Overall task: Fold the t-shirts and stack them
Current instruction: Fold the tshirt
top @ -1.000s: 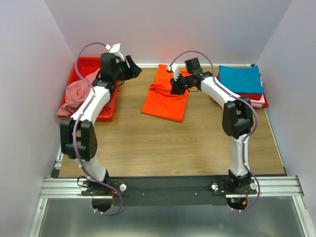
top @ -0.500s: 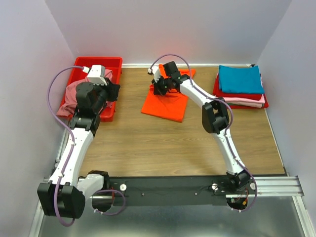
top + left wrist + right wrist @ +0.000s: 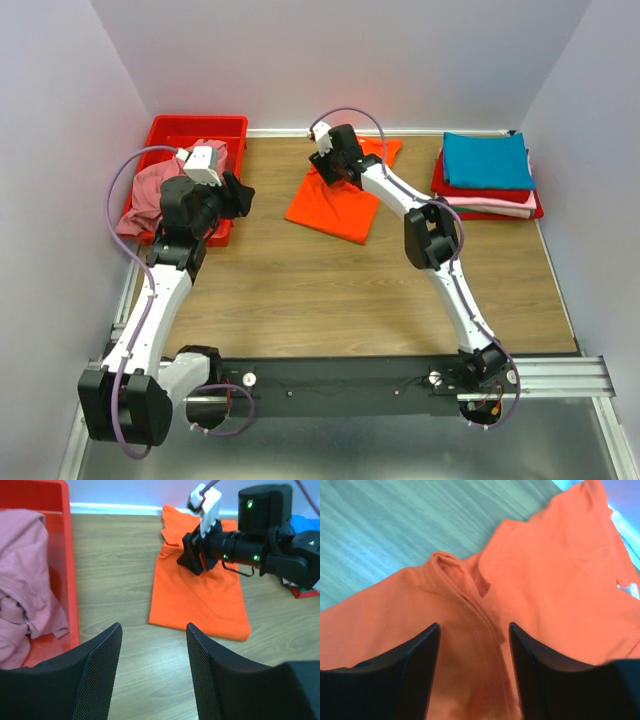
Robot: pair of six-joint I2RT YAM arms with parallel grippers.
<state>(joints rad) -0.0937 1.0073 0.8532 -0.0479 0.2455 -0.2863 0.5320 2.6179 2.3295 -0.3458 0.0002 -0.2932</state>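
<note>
A bright orange t-shirt (image 3: 338, 200) lies partly folded on the wooden table at the back centre. My right gripper (image 3: 324, 170) hangs low over its upper left part, open, with a ridge of orange cloth (image 3: 465, 595) between the spread fingers but not pinched. The left wrist view shows that gripper (image 3: 192, 560) down on the shirt (image 3: 200, 600). My left gripper (image 3: 238, 196) is open over bare wood just right of the bin, nothing between its fingers (image 3: 100, 655). A crumpled dusty pink t-shirt (image 3: 150, 195) lies in the red bin. Folded t-shirts are stacked at the back right, teal (image 3: 485, 160) on top.
The red plastic bin (image 3: 200, 125) stands at the back left against the wall, its near wall (image 3: 70, 580) beside my left gripper. Under the teal shirt, pale pink and red layers (image 3: 500, 208) show. White walls enclose the table on three sides.
My right gripper has opened and moved down onto the orange cloth. My left arm pulled back from over the bin, rose slightly, and its gripper now points sideways, open again.
</note>
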